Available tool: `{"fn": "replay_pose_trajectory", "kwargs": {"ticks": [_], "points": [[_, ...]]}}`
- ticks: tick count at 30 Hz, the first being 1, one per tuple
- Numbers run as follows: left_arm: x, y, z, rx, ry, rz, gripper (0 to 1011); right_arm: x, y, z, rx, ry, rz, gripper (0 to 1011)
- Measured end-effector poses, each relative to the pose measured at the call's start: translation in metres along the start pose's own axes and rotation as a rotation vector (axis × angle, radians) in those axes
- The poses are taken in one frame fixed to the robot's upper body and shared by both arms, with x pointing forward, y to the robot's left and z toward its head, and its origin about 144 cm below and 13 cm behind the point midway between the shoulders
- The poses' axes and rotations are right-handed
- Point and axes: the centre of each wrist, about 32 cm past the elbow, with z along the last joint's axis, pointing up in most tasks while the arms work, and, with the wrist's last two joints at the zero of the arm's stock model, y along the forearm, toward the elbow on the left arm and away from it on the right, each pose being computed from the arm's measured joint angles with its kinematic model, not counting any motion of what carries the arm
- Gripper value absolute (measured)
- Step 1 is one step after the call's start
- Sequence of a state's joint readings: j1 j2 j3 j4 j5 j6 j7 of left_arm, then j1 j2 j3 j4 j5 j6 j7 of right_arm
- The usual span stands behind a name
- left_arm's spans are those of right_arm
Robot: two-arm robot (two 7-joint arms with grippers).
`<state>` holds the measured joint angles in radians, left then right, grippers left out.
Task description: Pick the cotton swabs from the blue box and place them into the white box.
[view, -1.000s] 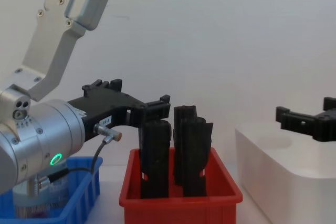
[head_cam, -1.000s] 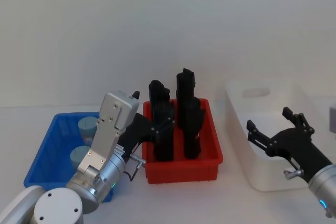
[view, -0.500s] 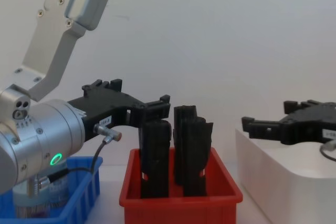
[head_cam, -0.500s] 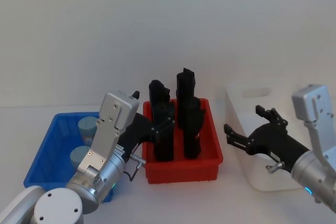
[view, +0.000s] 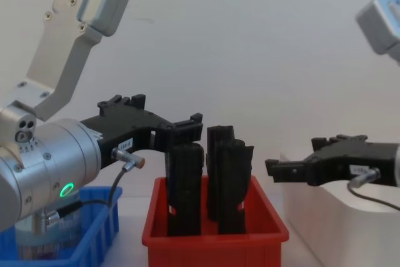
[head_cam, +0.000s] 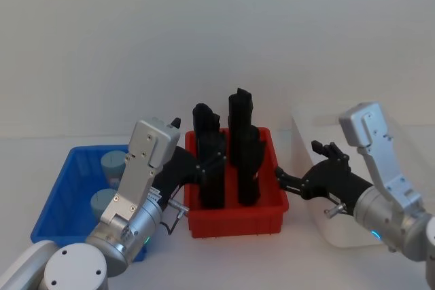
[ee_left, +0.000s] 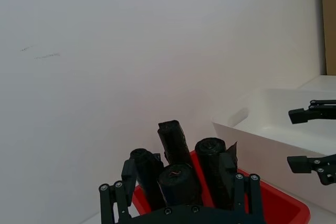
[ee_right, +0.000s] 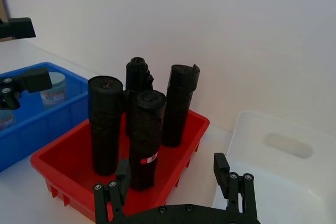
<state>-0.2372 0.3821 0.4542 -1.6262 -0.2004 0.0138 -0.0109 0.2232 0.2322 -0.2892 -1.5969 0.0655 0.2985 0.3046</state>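
Head view: both cotton swabs (head_cam: 112,162) sit in the blue box (head_cam: 64,168). Left gripper (view: 161,112) and right gripper (head_cam: 297,162) hover wide open and empty, flanking the red bin (head_cam: 234,222). Reaching stage, I judge; next, the right should reach into the red bin.

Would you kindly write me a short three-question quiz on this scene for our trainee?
1. True or false: the left gripper and the right gripper are both open.
2. How many jars of cotton swabs sit in the blue box?
3. What stands between the blue box and the white box? A: a red bin of black rolls; B: a green tray; C: nothing.
Key: 1 true; 2 two; 3 A.
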Motion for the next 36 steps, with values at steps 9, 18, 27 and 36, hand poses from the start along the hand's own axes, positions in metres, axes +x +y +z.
{"fn": "replay_pose_trajectory", "kwargs": {"ticks": [9, 18, 27, 36], "points": [[0.0, 0.0, 0.0, 0.0, 0.0, 0.0, 1004, -0.005, 0.021, 0.003, -0.04, 0.02, 0.015, 1002], [0.0, 0.0, 0.0, 0.0, 0.0, 0.0, 1004, -0.008, 0.041, 0.01, -0.051, 0.046, 0.041, 1002], [0.0, 0.0, 0.0, 0.0, 0.0, 0.0, 1004, -0.011, 0.062, 0.014, -0.066, 0.076, 0.058, 1002], [0.0, 0.0, 0.0, 0.0, 0.0, 0.0, 1004, -0.017, 0.081, 0.015, -0.078, 0.1, 0.066, 1002]]}}
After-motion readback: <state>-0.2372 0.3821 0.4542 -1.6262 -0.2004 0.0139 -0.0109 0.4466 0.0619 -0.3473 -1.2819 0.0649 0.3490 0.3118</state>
